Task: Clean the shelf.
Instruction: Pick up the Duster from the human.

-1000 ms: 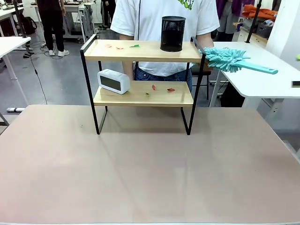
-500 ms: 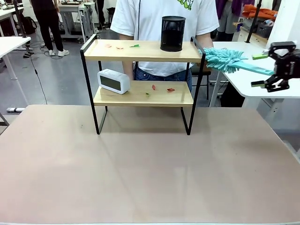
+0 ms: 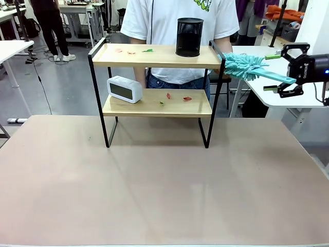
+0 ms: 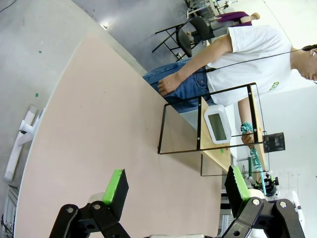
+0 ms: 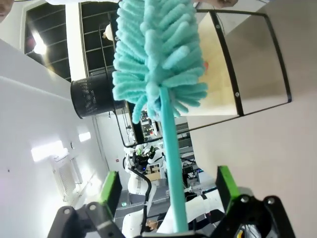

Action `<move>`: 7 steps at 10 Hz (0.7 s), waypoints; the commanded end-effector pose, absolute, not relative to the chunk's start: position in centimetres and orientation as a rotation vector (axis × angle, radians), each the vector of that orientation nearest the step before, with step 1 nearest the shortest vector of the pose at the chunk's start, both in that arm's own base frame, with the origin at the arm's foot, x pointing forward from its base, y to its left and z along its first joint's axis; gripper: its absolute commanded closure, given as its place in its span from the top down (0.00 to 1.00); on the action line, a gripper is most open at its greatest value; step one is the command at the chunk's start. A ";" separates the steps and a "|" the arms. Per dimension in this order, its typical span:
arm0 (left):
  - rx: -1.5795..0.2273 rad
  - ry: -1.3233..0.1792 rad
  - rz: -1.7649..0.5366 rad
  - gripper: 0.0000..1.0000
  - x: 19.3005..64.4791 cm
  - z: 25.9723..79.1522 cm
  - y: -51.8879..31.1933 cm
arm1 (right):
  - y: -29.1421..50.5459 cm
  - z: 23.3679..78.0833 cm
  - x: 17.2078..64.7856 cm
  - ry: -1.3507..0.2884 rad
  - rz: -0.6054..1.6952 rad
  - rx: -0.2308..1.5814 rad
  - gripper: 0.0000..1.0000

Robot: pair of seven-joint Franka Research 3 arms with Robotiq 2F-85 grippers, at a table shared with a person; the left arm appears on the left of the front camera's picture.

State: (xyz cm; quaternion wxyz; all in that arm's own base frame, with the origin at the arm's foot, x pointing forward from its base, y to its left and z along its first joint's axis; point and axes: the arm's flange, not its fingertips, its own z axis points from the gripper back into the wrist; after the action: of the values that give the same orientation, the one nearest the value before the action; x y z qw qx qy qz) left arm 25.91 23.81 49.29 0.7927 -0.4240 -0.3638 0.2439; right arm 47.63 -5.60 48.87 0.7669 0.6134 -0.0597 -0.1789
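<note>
The right fingers [image 3: 272,56] have moved in leftward and stand spread either side of the duster [image 3: 245,65] handle; left fingers [image 4: 115,187] spread above the worktop [image 3: 154,180], shelf [image 3: 154,55] at its far edge

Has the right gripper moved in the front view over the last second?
Yes. The right gripper has come in from the right edge toward the shelf, with its open jaws now either side of the duster's handle.

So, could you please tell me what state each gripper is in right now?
Left gripper: open, empty.
Right gripper: open, straddling the duster's handle, not gripping it.
</note>
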 end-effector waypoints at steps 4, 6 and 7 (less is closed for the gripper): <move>-0.920 -0.805 0.503 1.00 26.0 49.3 23.9 | -5.2 49.1 48.6 -0.168 -0.401 1.324 0.43; -0.920 -0.805 0.503 1.00 26.0 49.3 23.9 | -5.2 49.1 48.6 -0.169 -0.393 1.334 0.00; -0.920 -0.805 0.503 1.00 26.0 49.3 23.9 | -5.2 49.1 48.6 -0.178 -0.395 1.326 0.00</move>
State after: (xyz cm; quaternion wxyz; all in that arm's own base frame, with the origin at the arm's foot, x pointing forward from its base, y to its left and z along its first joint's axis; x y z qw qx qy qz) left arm 25.90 23.81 49.29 0.7927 -0.4241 -0.3639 0.2437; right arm 48.06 -5.81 48.85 0.7692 0.6087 -0.0667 -0.1827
